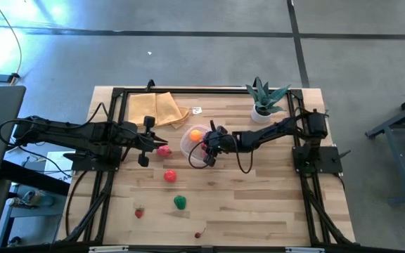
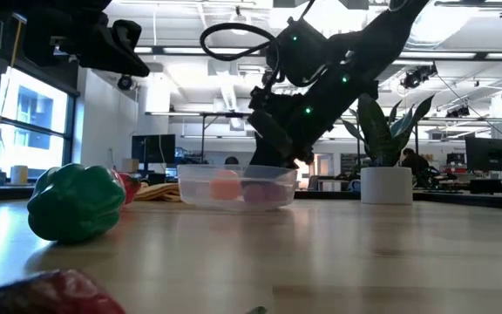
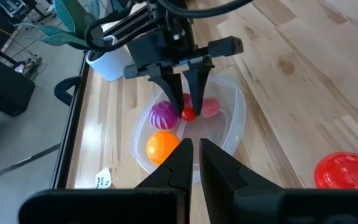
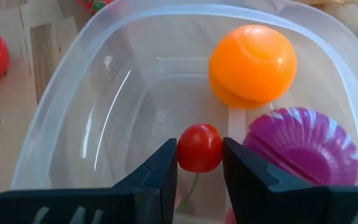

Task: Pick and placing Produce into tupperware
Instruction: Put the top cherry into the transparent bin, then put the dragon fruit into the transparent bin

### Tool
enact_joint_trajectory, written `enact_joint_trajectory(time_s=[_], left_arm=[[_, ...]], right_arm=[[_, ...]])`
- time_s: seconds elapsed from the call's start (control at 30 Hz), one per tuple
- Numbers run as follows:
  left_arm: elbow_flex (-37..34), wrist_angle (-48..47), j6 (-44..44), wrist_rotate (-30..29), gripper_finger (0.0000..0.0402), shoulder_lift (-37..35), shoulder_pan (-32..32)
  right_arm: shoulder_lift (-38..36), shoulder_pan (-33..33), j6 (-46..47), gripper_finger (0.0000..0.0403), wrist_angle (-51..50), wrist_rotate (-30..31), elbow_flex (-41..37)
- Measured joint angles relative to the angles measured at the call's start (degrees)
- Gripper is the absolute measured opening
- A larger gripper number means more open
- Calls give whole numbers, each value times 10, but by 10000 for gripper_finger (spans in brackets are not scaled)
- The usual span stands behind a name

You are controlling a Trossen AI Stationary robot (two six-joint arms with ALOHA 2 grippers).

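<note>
Pinched between the right end effector (image 4: 199,163) fingers, a small red cherry-like piece (image 4: 199,147) is held inside the clear tupperware (image 4: 79,74), which is located mid-bench (image 1: 259,204) beside a yellow cloth (image 1: 157,108). An orange piece (image 4: 252,62) and a purple piece (image 4: 303,146) are seen in the container. The left end effector (image 3: 191,163) is observed nearly closed and empty, just beside the tupperware. A green piece (image 1: 180,202) is left on the bench, well apart.
</note>
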Motion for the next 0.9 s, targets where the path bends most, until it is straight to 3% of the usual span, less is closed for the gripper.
enact_joint_trajectory(time_s=[0.33, 0.9], left_arm=[[0, 0, 0, 0, 19, 0, 0], [0, 0, 0, 0, 19, 0, 0]], right_arm=[[2, 0, 0, 98, 1, 0, 0], [2, -1, -7, 143, 1, -4, 0]])
